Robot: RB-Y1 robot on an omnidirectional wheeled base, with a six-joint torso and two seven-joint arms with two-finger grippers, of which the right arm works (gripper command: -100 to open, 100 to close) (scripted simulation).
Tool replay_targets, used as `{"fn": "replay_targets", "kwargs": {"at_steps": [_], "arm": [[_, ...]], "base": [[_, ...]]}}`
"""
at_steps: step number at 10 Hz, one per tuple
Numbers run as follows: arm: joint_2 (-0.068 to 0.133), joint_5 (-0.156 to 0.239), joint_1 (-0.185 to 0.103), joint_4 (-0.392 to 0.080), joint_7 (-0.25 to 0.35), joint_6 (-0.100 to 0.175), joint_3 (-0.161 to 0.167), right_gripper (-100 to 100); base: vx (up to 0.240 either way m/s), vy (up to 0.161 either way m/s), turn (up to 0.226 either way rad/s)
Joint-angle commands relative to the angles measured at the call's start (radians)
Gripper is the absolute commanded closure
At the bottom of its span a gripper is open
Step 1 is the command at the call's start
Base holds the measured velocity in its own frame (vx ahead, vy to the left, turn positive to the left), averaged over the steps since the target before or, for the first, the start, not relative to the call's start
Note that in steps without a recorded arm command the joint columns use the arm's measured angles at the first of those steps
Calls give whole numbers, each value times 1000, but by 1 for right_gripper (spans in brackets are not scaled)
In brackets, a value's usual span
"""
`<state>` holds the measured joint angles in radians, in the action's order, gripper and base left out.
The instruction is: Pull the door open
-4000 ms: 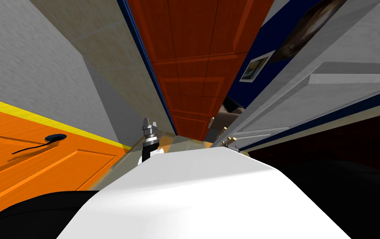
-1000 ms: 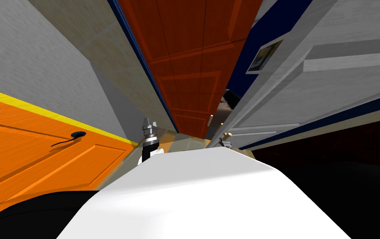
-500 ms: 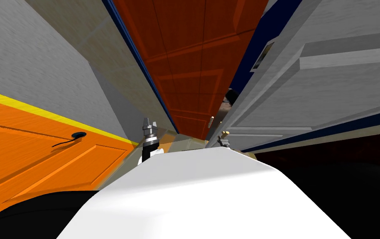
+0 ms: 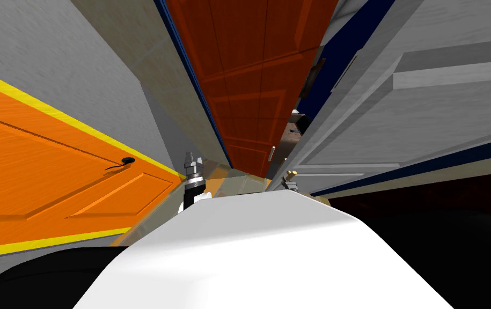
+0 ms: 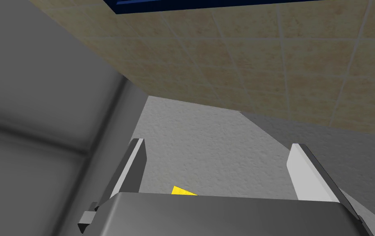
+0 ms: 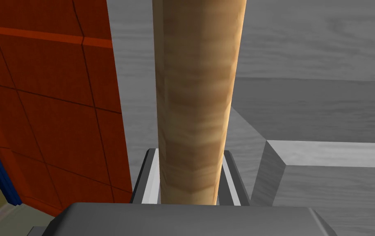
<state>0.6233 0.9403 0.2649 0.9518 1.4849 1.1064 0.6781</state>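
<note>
Our right gripper (image 6: 189,153) is clamped on the handle (image 6: 198,82) of the grey door (image 4: 400,123) at our right, which appears partly open; more pulling is left, and our left gripper (image 5: 219,143) idles wide.

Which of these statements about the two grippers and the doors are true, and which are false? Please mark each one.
1. The right gripper is shut on the tan wooden cylindrical handle. True.
2. The left gripper is shut on a black lever. False: its fingers stand open and hold nothing.
3. The tan handle stands right in front of the grey panelled door. True.
4. The orange door on the robot's left has a blue frame. False: the strip along its edge is a yellow frame.
</note>
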Motion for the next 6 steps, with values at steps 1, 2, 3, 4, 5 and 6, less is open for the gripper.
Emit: {"fn": "replay_targets", "kwargs": {"at_steps": [1,2,3,4,5,6], "arm": [[14,-8,4,-5,20,31,15,100],[21,-13,6,-9,30,44,25,100],[25,-15,7,-11,35,51,30,100],[30,-20,8,-14,44,62,38,100],[37,-24,10,-19,54,75,48,100],[27,-22,9,-24,46,57,47,100]], "base": [[-194,-47,116],[-187,-38,138],[-142,-30,95],[-143,-27,105],[-188,-38,121],[-82,-18,33]]}}
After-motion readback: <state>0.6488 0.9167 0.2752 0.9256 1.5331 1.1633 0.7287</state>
